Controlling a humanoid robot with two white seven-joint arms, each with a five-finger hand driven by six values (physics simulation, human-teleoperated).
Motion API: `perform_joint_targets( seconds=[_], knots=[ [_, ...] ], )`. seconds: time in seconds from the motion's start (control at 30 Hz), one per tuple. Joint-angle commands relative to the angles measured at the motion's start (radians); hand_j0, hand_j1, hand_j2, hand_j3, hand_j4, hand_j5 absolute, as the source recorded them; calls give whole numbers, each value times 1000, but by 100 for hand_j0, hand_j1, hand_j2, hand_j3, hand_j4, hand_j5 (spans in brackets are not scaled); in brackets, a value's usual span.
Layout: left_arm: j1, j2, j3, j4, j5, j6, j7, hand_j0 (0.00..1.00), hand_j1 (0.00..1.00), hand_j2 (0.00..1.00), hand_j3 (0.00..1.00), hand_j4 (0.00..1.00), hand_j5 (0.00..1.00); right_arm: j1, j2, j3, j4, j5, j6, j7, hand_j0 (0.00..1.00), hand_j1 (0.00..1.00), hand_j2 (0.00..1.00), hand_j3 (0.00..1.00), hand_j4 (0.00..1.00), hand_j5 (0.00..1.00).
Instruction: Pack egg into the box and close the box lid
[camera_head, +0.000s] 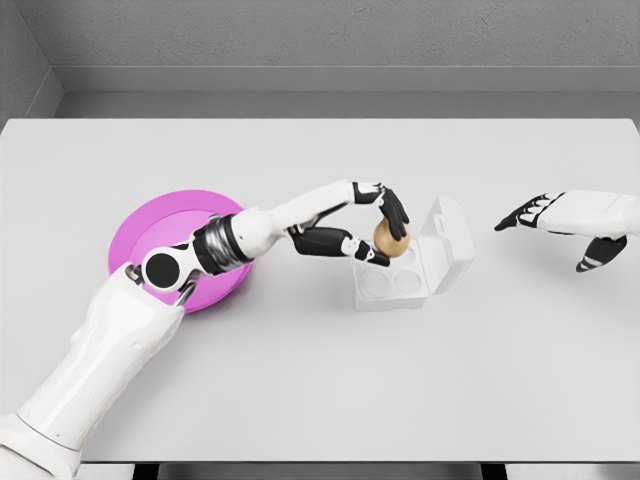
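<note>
A tan egg (389, 239) is pinched in the black fingers of my left hand (383, 232), just above the far left cups of the clear egg box (392, 285). The box stands open in the middle of the table. Its lid (447, 243) leans back to the right, tilted up. My left arm reaches across from the lower left over the pink bowl. My right hand (560, 228) hovers to the right of the box, well apart from it, with its fingers spread and nothing in them.
A round pink bowl (172, 224) sits on the white table (320, 380) left of the box, partly hidden by my left forearm. A grey wall runs behind the table's far edge.
</note>
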Motion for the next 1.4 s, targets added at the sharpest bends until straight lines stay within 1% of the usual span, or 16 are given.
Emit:
perform_joint_targets(
  seconds=[0.0,0.1,0.13,0.27,0.4,0.5,0.63,0.73,0.8,0.87,0.9,0.93,0.97,1.03,1.1,1.37],
  knots=[
    [0,-2,-1,5,39,7,1,40,40,40,40,40,40,0,-2,-1,-2,-4,2,0,100,100,100,100,100,100],
    [0,-10,-3,35,49,7,1,41,41,41,41,41,41,0,-2,-1,0,-4,2,0,100,100,100,100,100,100],
    [0,-13,-4,37,52,5,1,41,41,41,41,41,41,0,-2,-1,0,-4,2,0,100,100,100,100,100,100],
    [5,-13,-12,37,111,1,1,41,41,41,41,41,41,0,-2,1,0,-4,2,0,100,100,100,100,100,100],
    [26,-16,-12,35,143,-31,1,42,42,42,42,42,42,0,-4,1,0,-4,2,0,100,100,100,100,100,100],
    [38,-16,-12,38,146,-28,1,43,43,43,43,43,43,0,-4,1,0,-4,2,0,100,100,100,100,100,100],
    [40,-14,-12,43,151,-16,1,44,44,44,44,44,44,0,-4,1,-2,-4,2,0,100,100,100,100,100,100],
    [38,-16,-12,61,151,-16,1,44,44,44,44,44,44,0,-4,1,-11,-4,2,0,100,100,100,100,100,100],
    [29,-17,-12,77,152,-18,1,44,44,44,44,44,44,0,-4,1,-11,-4,2,0,100,100,100,100,100,100],
    [20,-40,-13,98,152,-28,1,44,44,44,44,44,44,0,-4,1,-9,-4,2,0,100,100,100,100,100,100],
    [11,-45,-27,104,154,-31,1,44,44,44,44,44,44,-2,-4,1,-9,-4,2,0,100,100,100,100,100,100],
    [-9,-45,-50,126,178,-33,1,44,44,44,44,44,44,-2,-4,1,-9,-4,2,0,100,100,100,100,100,100],
    [-15,-46,-58,136,186,-33,1,44,44,44,44,44,44,0,-4,1,-9,-4,2,0,100,100,100,100,100,100],
    [-23,-59,-62,140,186,-34,1,44,44,44,44,44,44,0,-4,3,-9,-4,2,0,100,100,100,100,100,100],
    [-35,-74,-62,173,186,-41,1,44,44,44,44,44,44,0,-4,3,-9,-4,2,0,100,100,100,100,100,100],
    [-41,-77,-61,179,184,-41,1,45,45,45,45,45,45,0,-4,4,-8,-4,2,0,100,100,100,100,100,100]
  ],
)
